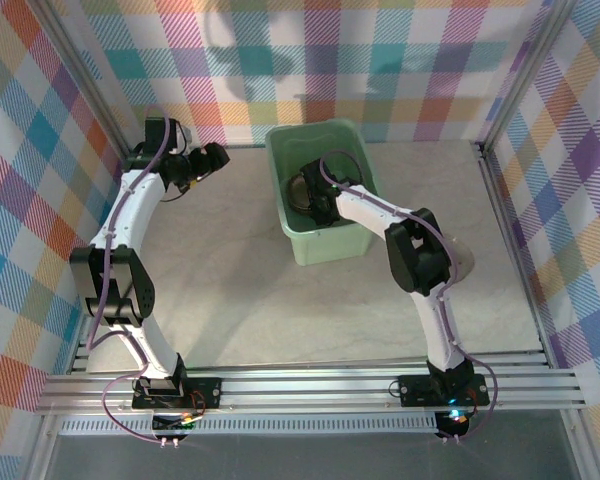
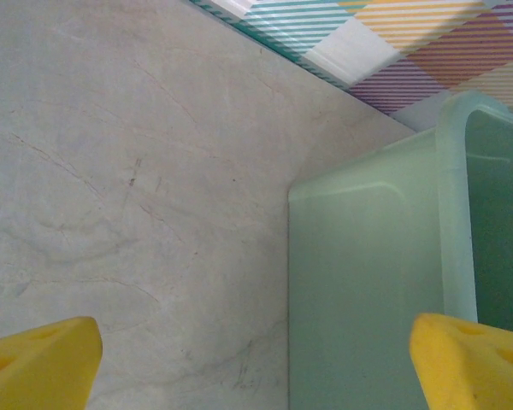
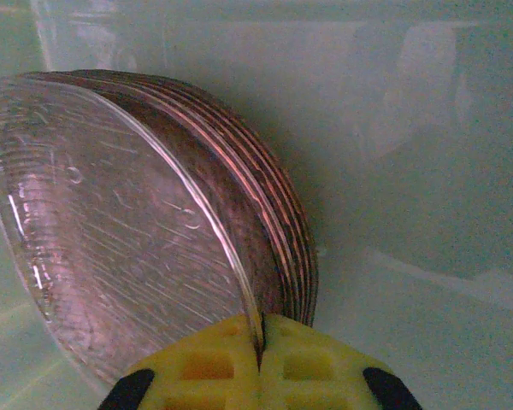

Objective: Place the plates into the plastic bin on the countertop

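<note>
The pale green plastic bin (image 1: 330,245) stands at the back middle of the beige countertop (image 1: 230,290). Inside it lies a stack of smoky brown plates (image 1: 300,187). My right gripper (image 1: 318,203) reaches down into the bin. In the right wrist view, its yellow fingertips (image 3: 312,363) are shut on the rim of the topmost clear plate (image 3: 128,222), which tilts up off the brown plates (image 3: 278,222) beneath it. My left gripper (image 1: 220,157) hovers left of the bin, open and holding nothing. Its yellow pads (image 2: 38,363) sit far apart over the countertop (image 2: 137,188) beside the bin's outer wall (image 2: 368,290).
Plaid walls (image 1: 40,180) close in the left, back and right sides. The arm bases sit on a metal rail (image 1: 310,385) at the near edge. Open countertop lies in front of the bin and to its left.
</note>
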Controlling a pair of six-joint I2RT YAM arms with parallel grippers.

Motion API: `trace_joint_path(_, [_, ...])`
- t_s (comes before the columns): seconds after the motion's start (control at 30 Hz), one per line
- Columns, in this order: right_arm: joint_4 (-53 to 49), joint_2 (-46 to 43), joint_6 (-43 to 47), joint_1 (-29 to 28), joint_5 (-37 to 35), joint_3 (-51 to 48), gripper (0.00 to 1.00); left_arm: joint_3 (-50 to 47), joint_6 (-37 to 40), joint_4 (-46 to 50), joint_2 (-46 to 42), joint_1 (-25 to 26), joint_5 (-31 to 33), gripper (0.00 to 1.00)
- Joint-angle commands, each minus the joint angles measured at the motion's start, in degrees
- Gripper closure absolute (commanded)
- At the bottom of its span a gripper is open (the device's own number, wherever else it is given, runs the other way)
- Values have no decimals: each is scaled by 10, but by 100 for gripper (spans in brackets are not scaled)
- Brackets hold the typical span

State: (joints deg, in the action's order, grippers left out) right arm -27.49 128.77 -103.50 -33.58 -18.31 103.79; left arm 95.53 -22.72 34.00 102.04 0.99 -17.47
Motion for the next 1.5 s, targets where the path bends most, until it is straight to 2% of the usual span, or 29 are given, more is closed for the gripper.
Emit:
trace_joint_path(0.0, [-28, 15, -9, 5, 11, 20, 99, 21, -2, 6, 7, 4, -4, 8])
trace_joint_path(0.13, [-26, 18, -5, 7, 7, 24, 87, 20, -3, 5, 9, 4, -4, 8])
trace_joint_path(0.3, [-29, 8, 14, 8, 0, 25, 56, 19, -3, 4, 7, 4, -5, 8])
trace_joint_path(0.73, [2, -58, 68, -2, -41, -15, 9, -15, -5, -44, -10, 4, -29, 8])
trace_joint_path(0.9, [2, -88, 94, -14, -63, -30, 1, -31, -2, -66, -23, 5, -37, 8])
trace_joint_path(1.17, [26, -143, 219, -40, -88, -35, 1, -54, 29, -82, -49, 7, -29, 8])
trace_joint_path(1.33, [96, -229, 390, -71, -131, -78, 0, -52, 44, -105, -56, 8, -40, 8])
trace_joint_path(1.47, [71, -301, 457, -73, -128, -116, 2, -42, 36, -127, -52, 22, -54, 8])
